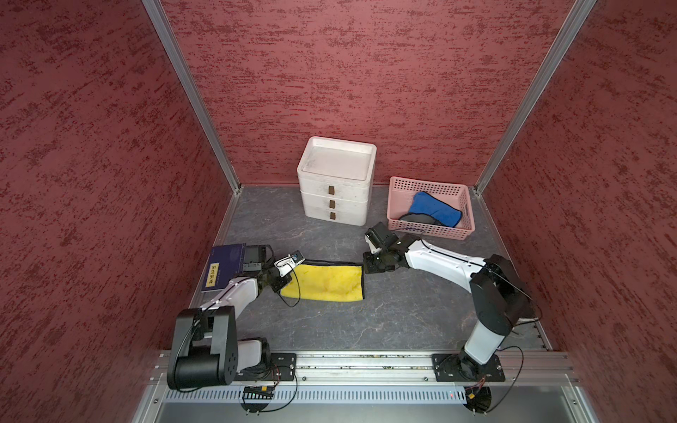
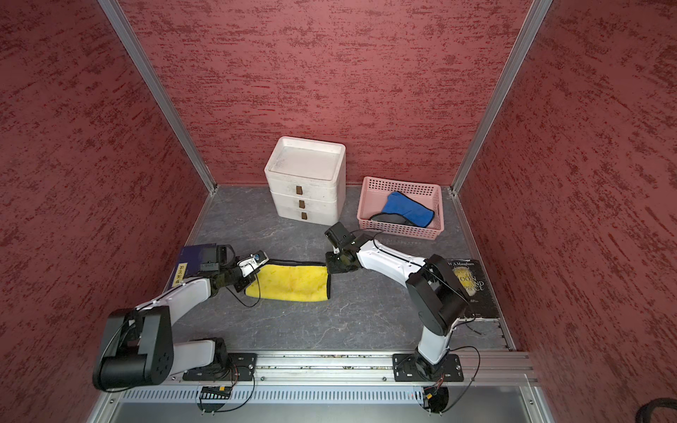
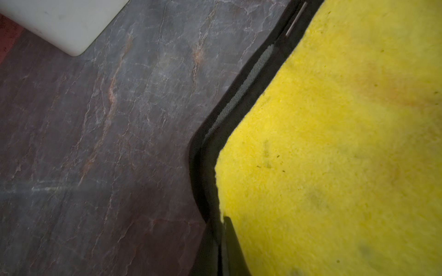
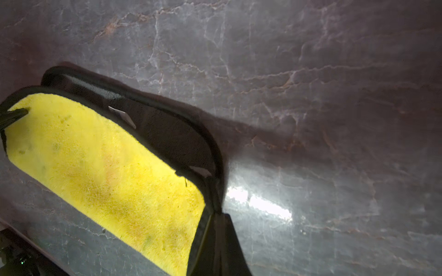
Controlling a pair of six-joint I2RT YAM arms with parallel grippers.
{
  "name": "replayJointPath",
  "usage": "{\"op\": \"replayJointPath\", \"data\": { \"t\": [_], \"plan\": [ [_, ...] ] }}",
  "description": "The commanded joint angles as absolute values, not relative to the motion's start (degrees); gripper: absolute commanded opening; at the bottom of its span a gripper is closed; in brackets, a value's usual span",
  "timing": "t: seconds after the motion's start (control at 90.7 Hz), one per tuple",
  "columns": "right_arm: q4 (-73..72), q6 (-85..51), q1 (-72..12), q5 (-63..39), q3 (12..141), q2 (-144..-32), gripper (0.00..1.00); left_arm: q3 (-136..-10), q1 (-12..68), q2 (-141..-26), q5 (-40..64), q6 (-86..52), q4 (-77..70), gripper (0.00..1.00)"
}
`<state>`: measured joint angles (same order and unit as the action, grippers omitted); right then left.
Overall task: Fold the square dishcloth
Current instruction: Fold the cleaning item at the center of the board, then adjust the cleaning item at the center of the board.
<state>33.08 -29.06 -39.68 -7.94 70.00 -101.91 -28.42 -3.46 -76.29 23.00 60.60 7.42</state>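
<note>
My left tool (image 1: 282, 286) is pressed together on the black-trimmed left edge of the dishcloth (image 1: 326, 282), close to its far corner. The left wrist view shows one finger (image 3: 230, 248) lying across that trim. My right tool (image 1: 366, 269) is likewise closed, pinching the far right corner.

Between the two, the dishcloth lies yellow side up in the middle of the desk (image 1: 329, 329). It is well apart from the white drawer unit (image 1: 335, 183) and the pink basket (image 1: 428, 231) at the back.

The dishcloth reads as a rectangle rather than a square. In the right wrist view a second trimmed layer peeks out beyond the upper one along the far edge. So I judge the first fold is nearly laid, and my job now is to set the top edge down.

To do that well, I should:
- Lower both corners together and level.
- Hold the span between them just taut enough to stay smooth, not so taut that it drags the lower layer.
- Ease the upper edge outward until its trim covers the trim beneath.
- Open only once the edge rests flat, since letting go while it is raised would probably let the corners flop back.
</note>
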Motion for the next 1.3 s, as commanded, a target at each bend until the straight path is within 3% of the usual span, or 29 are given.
{"op": "replayJointPath", "data": {
  "t": [0.0, 0.077, 0.143, 0.187, 0.22, 0.264, 0.32, 0.342, 0.397, 0.463, 0.54, 0.738, 0.86, 1.036, 1.289],
  "plan": [
    [32.3, -27.6, -37.8, -8.9, 72.6, -105.6, 0.0, -29.4, -0.9, -81.6, 17.0, 58.8, -2.5, 0.05],
    [31.9, -27.6, -36.9, -8.8, 73.5, -107.7, 0.0, -29.4, 0.9, -86.0, 13.5, 58.9, -6.8, 0.1],
    [31.2, -27.5, -36.2, -9.5, 73.9, -109.1, 0.37, -29.8, 1.8, -89.2, 10.1, 59.2, -10.7, 0.14],
    [31.3, -27.4, -36.2, -9.5, 74.4, -109.6, 0.65, -30.0, 2.0, -90.9, 7.7, 59.1, -12.8, 0.23],
    [31.6, -27.4, -36.2, -9.2, 74.8, -109.8, 0.78, -30.1, 2.2, -91.9, 5.8, 59.1, -14.4, 0.3],
    [32.0, -27.4, -36.2, -8.1, 74.9, -109.2, 0.84, -29.8, 2.4, -92.0, 3.9, 59.2, -16.2, 0.36],
    [32.6, -27.3, -36.2, -5.7, 74.8, -107.2, 0.86, -29.0, 2.5, -90.1, 2.9, 60.0, -15.4, 0.44],
    [32.9, -27.2, -36.2, -4.9, 74.7, -106.3, 0.86, -28.6, 2.4, -88.7, 2.9, 60.7, -13.8, 0.56],
    [33.4, -27.1, -36.5, -2.7, 74.6, -103.2, 0.85, -28.6, 2.2, -84.5, 3.9, 62.1, -7.4, 0.87],
    [33.2, -26.7, -37.7, -1.9, 74.8, -100.0, 0.85, -29.2, 2.0, -78.2, 6.3, 62.7, 2.5, 0.94],
    [33.1, -26.0, -40.2, -3.4, 76.8, -99.3, 0.83, -30.8, 1.3, -71.0, 10.7, 61.7, 10.4, 0.95],
    [32.2, -26.2, -43.9, -13.7, 83.5, -109.3, 0.62, -36.1, 1.5, -63.4, 17.4, 56.9, 23.4, 0.94],
    [29.1, -26.5, -43.8, -18.7, 83.3, -113.6, 0.49, -35.5, 1.9, -66.1, 17.3, 56.5, 23.9, 0.9],
    [26.3, -27.3, -41.2, -18.8, 78.8, -115.5, 0.2, -33.4, 3.6, -73.7, 12.7, 56.7, 19.2, 0.83],
    [23.0, -27.4, -38.9, -16.6, 68.3, -112.3, 0.01, -33.0, 8.8, -81.9, 4.0, 57.5, 9.2, 0.82]
  ]
}}
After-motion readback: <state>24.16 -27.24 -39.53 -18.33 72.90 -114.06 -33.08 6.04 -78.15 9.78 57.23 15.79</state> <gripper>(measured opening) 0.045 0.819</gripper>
